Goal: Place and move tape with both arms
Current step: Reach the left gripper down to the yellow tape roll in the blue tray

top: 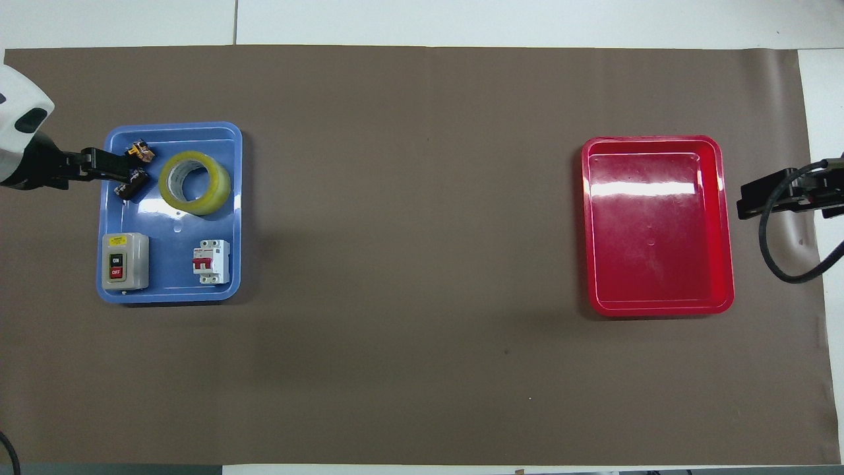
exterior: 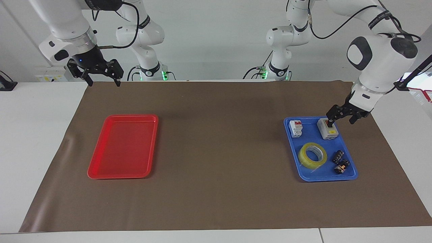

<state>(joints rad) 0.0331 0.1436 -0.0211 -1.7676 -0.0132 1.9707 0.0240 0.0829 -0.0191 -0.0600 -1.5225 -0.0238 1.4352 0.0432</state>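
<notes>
The grey switch box (top: 124,262), at the blue tray's (top: 173,290) seven o'clock corner in the overhead view, carries two buttons reading "ON" and "OFF". Its small yellow label above them is too small to read.

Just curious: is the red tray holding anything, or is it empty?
Empty. Both views show the red tray's bare floor, nothing lying in it.
</notes>
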